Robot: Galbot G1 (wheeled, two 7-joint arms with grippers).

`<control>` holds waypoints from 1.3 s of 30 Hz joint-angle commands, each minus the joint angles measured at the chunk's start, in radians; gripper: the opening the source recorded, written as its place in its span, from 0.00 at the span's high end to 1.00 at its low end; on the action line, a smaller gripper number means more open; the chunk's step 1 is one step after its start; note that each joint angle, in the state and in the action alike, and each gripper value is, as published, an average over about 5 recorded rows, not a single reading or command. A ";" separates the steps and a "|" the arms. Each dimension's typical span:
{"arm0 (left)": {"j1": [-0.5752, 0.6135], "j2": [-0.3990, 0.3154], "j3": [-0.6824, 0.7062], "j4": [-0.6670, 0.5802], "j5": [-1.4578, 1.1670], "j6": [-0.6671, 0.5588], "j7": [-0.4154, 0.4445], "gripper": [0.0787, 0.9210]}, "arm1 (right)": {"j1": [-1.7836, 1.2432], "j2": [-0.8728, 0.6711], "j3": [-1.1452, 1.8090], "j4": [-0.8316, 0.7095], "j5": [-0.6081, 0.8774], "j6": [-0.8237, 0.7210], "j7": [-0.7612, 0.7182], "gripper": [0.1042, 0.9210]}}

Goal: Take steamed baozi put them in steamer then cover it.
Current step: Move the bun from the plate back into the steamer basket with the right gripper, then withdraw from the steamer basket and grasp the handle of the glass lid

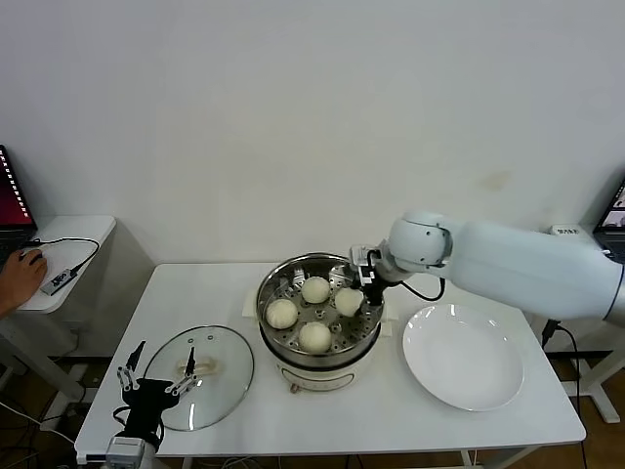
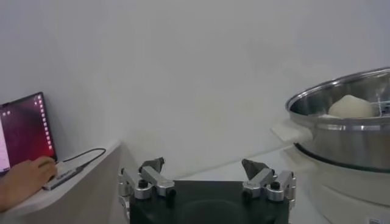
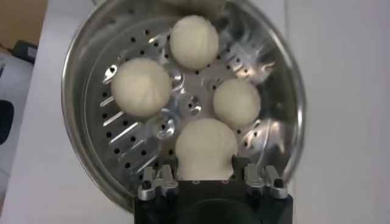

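All four steamed baozi (image 3: 194,40) lie on the steamer's (image 1: 276,285) perforated tray; the right gripper (image 3: 206,172) pinches the last one there, not yet released; the cover (image 1: 223,376) lies on the table (image 1: 391,410), beside the spread, idle left gripper (image 1: 154,369).

Off-white baozi (image 1: 315,289) in shiny perforated steel steamer (image 1: 269,293).
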State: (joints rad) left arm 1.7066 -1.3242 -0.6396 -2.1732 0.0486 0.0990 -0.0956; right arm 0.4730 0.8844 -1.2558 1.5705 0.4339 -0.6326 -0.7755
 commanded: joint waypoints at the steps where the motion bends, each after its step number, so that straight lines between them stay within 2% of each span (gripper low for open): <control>1: 0.000 -0.001 0.002 0.003 0.002 0.000 0.000 0.12 | -0.030 0.025 -0.016 -0.015 -0.053 -0.017 0.006 0.43; 7: -0.001 0.000 0.002 0.004 0.001 0.000 0.000 0.12 | -0.040 0.024 -0.002 -0.012 -0.056 -0.015 0.008 0.42; 16: -0.007 0.004 0.002 0.001 0.000 0.002 0.000 0.12 | -0.009 -0.004 0.056 0.035 -0.047 -0.014 0.013 0.16; 22: -0.008 0.005 0.003 -0.002 -0.001 0.001 0.000 0.12 | -0.014 -0.051 0.144 0.085 -0.015 -0.009 0.072 0.12; 26: -0.007 0.005 0.001 -0.006 -0.003 0.001 0.000 0.12 | -0.065 -0.119 0.212 0.136 0.058 0.005 0.198 0.12; 29: -0.006 0.004 0.001 -0.006 -0.006 0.000 0.000 0.12 | -0.185 -0.204 0.317 0.190 0.102 0.047 0.362 0.12; 34: -0.003 0.004 0.002 -0.001 -0.011 -0.008 0.000 0.12 | -0.559 -0.330 0.626 0.268 0.102 0.189 0.620 0.12; 39: -0.003 -0.002 0.002 0.010 -0.016 -0.028 0.000 0.12 | -0.997 -0.331 1.028 0.289 0.008 0.384 0.771 0.12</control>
State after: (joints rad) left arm 1.7018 -1.3241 -0.6388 -2.1696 0.0344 0.0826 -0.0958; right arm 0.0791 0.6652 -0.7831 1.7727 0.4850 -0.4936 -0.3471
